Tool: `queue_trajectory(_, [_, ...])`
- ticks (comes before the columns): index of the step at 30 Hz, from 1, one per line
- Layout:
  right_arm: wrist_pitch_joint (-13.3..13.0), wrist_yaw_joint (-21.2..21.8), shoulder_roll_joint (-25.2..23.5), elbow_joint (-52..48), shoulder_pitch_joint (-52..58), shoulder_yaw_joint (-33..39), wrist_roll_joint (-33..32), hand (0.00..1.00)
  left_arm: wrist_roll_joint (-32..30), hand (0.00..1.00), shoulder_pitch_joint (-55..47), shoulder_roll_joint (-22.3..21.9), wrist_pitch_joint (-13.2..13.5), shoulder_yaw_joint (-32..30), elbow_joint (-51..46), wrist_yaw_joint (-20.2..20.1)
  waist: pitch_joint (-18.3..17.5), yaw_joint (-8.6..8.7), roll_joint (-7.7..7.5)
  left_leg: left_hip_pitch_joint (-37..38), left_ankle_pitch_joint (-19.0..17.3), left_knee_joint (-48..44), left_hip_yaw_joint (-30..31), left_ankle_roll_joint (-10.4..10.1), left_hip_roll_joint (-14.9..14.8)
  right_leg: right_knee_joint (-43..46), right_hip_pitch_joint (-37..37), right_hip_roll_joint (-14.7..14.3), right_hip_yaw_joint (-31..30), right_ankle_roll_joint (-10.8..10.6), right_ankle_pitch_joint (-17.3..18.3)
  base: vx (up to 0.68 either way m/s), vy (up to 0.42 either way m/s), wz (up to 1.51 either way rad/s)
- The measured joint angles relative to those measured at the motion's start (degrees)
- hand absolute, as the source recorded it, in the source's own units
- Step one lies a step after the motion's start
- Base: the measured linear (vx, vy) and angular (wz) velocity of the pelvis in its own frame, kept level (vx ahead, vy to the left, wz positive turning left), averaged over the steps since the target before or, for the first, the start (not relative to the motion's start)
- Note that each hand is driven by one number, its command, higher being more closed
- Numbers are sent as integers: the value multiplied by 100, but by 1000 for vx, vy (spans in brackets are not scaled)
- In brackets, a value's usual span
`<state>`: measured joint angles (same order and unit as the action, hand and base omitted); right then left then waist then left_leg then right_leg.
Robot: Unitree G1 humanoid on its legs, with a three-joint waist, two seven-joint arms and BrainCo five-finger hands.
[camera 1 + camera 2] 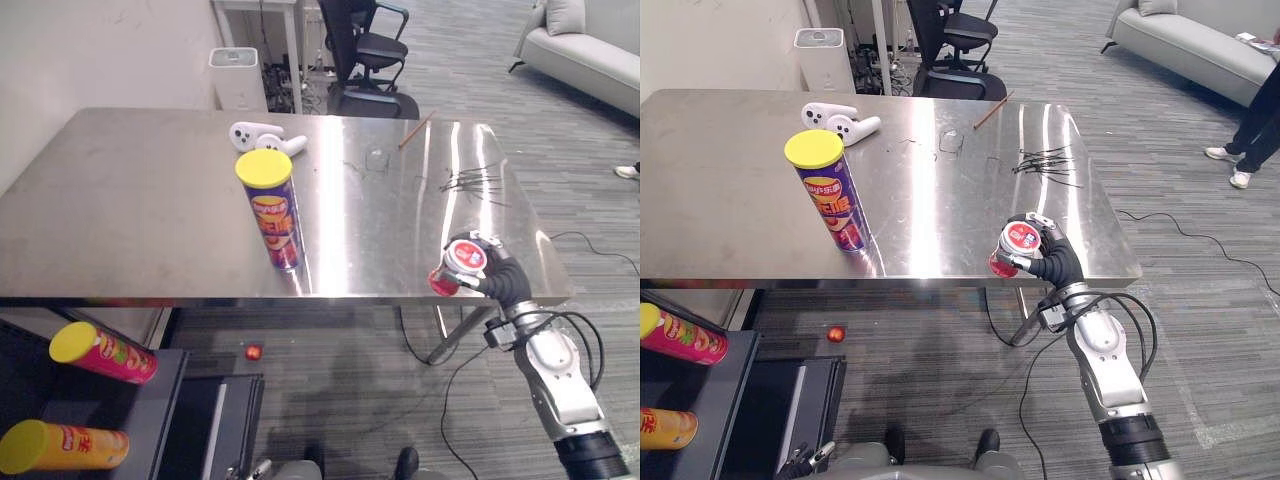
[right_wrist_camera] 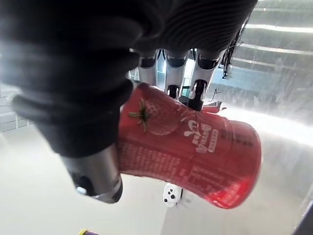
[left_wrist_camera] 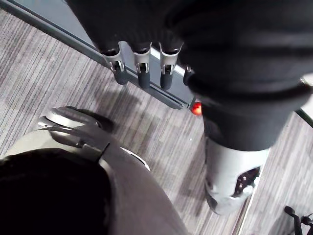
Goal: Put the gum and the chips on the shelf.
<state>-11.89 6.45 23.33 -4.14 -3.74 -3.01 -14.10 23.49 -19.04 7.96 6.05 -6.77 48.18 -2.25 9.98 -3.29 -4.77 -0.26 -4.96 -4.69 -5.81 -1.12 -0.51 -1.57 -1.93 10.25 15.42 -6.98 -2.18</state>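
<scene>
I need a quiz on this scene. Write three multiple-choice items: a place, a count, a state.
1. Where is the purple can? A on the table B in a box C in a sink
2. How many cans lie on the shelf? A one B two C four
3. The right hand is: A open B shut, empty C shut on the gum
Key: 1 A, it stands upright on the steel top. 2 B, one pink, one yellow. 3 C, it is curled round the red jar.
</scene>
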Motion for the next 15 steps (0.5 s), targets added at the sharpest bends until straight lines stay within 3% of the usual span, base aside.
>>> queue_trajectory(5, [14,-13,4,76,-84,-257,0,100,47,0,-28,-45,-11,-31,-10,59,35,-60,43,-303,-150,-547,386,-17,-33,231,-54,-35,318,79,135,28,-8,34])
queue_trajectory(12, [159,-140,3,563,-774,-704,15,100,129,0,-126,-245,48,-21,-2,110,337,-349,425,-557,-66,-645,1071,-33,-21,655,-162,2,984,164,464,-124,-39,54])
queue_trajectory(15, [204,-120,3,761,-794,-681,22,100,274,0,-308,-302,72,-45,7,72,381,-364,510,-527,-52,-273,410,107,-259,678,-243,40,1446,216,540,-104,-71,76])
